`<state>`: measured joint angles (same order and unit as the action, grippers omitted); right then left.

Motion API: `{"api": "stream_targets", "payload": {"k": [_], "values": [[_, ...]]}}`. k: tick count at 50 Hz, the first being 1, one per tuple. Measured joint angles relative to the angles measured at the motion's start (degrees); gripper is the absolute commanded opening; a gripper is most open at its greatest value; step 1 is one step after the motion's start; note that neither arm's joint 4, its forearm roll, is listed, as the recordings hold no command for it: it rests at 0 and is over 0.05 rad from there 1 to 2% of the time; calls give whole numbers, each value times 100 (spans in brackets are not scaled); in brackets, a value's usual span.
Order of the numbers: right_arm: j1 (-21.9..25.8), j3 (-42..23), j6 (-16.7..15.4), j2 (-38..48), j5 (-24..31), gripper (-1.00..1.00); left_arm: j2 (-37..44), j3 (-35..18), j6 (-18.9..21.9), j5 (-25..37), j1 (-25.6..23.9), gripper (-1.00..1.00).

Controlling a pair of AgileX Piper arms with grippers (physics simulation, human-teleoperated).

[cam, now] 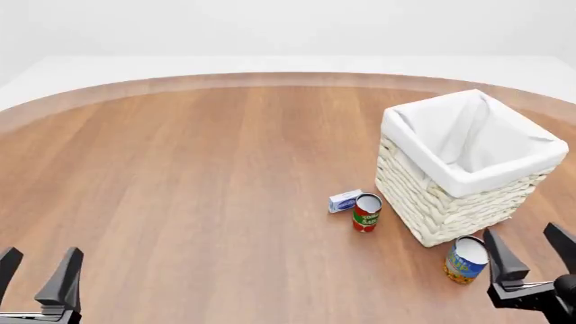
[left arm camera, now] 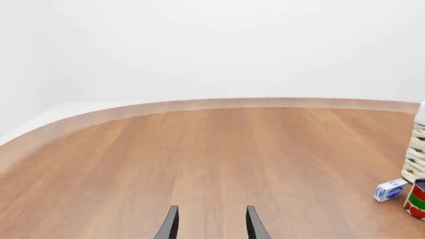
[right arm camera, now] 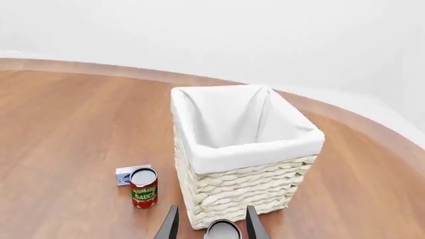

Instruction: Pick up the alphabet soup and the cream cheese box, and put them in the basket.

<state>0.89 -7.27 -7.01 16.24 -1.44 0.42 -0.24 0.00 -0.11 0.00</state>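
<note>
While both spread, right pincer (cam: 533, 248) beside alphabet soup (cam: 465, 260); left pincer (cam: 36, 264) far off.

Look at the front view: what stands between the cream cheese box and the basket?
The red-and-green tomato sauce can stands between the cream cheese box and the basket. The right wrist view shows it too.

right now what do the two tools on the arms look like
Both are alike: the left tool and the right tool are matte black, each a pair of flat, blade-like fingers tapering to a point from a dark block body. In the wrist views the fingers show as thin dark wedges. No cables, markings or colour accents are visible.
</note>
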Motion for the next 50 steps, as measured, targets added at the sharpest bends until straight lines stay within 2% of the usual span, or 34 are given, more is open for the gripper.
{"api": "stream_targets", "payload": {"k": [19, 37, 50], "values": [[533, -1011, -691, 1106, 336, 100, 1, -1, 0, 0, 0, 100], [978, -2229, -1340, 1836, 1003, 100, 1, -1, 0, 0, 0, 100], [1351, -2778, -1886, 2573, 1079, 100, 1, -1, 0, 0, 0, 100]]}}
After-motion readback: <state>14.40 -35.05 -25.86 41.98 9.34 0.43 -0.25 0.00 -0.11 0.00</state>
